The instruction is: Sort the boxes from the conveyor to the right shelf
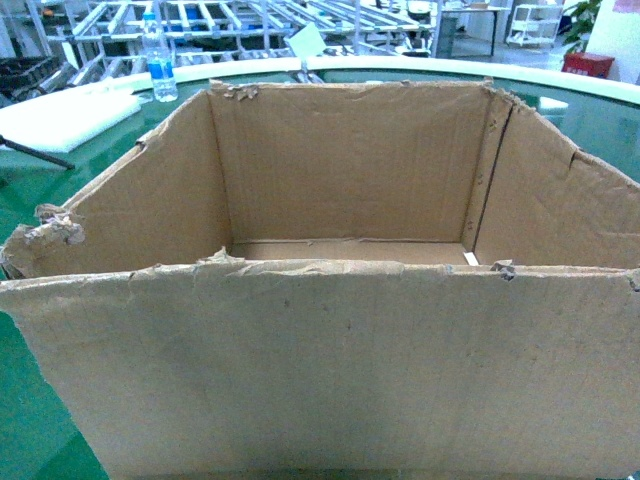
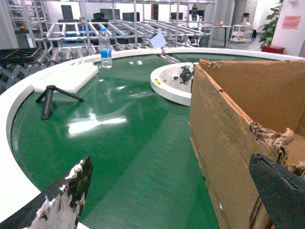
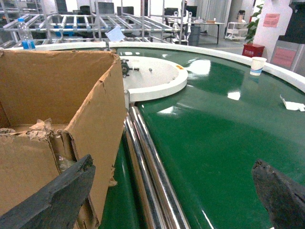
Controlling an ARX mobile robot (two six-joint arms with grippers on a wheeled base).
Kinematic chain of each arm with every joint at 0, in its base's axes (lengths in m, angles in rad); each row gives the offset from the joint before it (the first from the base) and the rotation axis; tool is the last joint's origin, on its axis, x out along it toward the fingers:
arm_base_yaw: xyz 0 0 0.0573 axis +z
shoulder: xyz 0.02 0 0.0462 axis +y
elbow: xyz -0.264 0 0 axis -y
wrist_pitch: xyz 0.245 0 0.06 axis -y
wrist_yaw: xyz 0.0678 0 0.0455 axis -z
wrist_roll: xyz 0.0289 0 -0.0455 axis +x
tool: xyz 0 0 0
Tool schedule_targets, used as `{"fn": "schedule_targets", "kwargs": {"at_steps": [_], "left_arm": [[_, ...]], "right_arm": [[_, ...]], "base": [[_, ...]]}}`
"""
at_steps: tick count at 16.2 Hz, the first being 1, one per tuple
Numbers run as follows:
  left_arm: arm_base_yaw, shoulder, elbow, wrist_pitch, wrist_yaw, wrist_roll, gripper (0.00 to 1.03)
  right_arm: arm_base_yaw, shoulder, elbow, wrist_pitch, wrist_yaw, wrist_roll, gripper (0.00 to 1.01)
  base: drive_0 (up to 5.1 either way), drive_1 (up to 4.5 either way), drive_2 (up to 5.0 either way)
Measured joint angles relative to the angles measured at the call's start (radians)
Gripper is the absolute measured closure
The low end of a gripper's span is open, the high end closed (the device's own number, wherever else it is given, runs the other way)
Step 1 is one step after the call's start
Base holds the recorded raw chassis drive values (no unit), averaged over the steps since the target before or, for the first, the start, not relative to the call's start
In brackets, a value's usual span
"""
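across the middle and lower frame of the head view, the cardboard box (image 1: 330, 370) fills most of the picture, open top up, torn ragged rims, sitting on the green conveyor belt (image 1: 30, 430). neither end effector shows in the head view.

in the left wrist view the box (image 2: 224, 138) is at right, belt (image 2: 119, 143) at centre. left end effector (image 2: 174, 195) fingers spread wide apart: one worn finger (image 2: 62, 200) at lower left over the belt's cream rim, the other (image 2: 281, 191) at lower right against the box's torn corner; contact can't be confirmed. holding nothing clearly.

in the right wrist view the box (image 3: 62, 119) is at left, metal side rail (image 3: 147, 176) beside it, belt (image 3: 224, 129) at right. right end effector (image 3: 171, 195) fingers also wide apart: one (image 3: 57, 195) at lower left by the box corner, one (image 3: 281, 191) at lower right over the belt.

upper left of the frames: water bottle (image 2: 106, 47), white foam slab (image 2: 66, 78), small black tripod (image 2: 50, 98) on the belt. steel roller racks (image 2: 119, 28) behind. paper cup (image 3: 258, 66) on the rim at upper right.
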Motion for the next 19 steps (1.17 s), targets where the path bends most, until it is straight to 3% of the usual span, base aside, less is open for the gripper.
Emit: {"fn": "schedule_targets", "kwargs": {"at_steps": [19], "left_arm": [[0.0,0.0,0.0,0.0,0.0,0.0,0.05]], "right_arm": [[0.0,0.0,0.0,0.0,0.0,0.0,0.03]], "base": [[0.0,0.0,0.0]]}}
